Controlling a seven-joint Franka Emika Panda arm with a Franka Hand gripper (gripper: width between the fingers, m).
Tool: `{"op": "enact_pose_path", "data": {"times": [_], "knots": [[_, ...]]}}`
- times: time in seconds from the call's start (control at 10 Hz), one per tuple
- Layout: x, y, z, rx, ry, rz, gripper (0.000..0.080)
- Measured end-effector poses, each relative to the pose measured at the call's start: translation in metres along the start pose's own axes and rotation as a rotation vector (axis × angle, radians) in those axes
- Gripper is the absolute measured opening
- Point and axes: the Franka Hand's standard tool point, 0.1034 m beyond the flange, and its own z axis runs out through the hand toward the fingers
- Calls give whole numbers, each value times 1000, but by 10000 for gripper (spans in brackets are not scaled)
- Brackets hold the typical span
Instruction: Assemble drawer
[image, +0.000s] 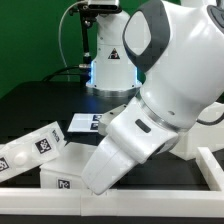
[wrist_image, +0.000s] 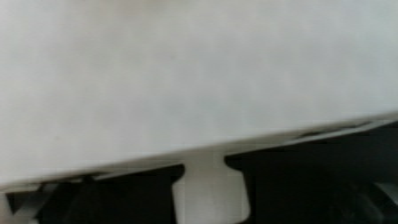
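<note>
In the exterior view one white drawer tray (image: 32, 150) with black-and-white tags lies tilted at the exterior view's left. A second white drawer part (image: 62, 177) with a tag lies just in front of it. My gripper hand (image: 115, 160) reaches down right beside this part, and its fingertips are hidden behind the hand. In the wrist view a plain white surface (wrist_image: 178, 70), very close and blurred, fills most of the picture. The drawer's white knob (wrist_image: 214, 192) shows below it over the dark table. I cannot tell whether the jaws hold anything. The large casing is not clearly seen.
The marker board (image: 86, 122) lies flat behind the parts. A long white border rail (image: 25, 214) runs along the front edge and rises at the exterior view's right (image: 210, 172). The arm's base (image: 108, 70) stands at the back. The table top is black.
</note>
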Motion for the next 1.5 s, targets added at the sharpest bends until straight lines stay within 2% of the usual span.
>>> {"op": "enact_pose_path", "data": {"times": [0.1, 0.2, 0.3, 0.5, 0.6, 0.9, 1.2, 1.4, 1.5], "knots": [[0, 0, 0, 0, 0, -1, 650], [1, -1, 0, 0, 0, -1, 525], [1, -1, 0, 0, 0, -1, 525], [1, -1, 0, 0, -1, -1, 225], [1, -1, 0, 1, -1, -1, 165], [1, -1, 0, 0, 0, -2, 165], [18, -15, -22, -12, 9, 4, 165], [16, -25, -36, 29, -23, 41, 166], [14, -21, -40, 24, -15, 39, 166]]}}
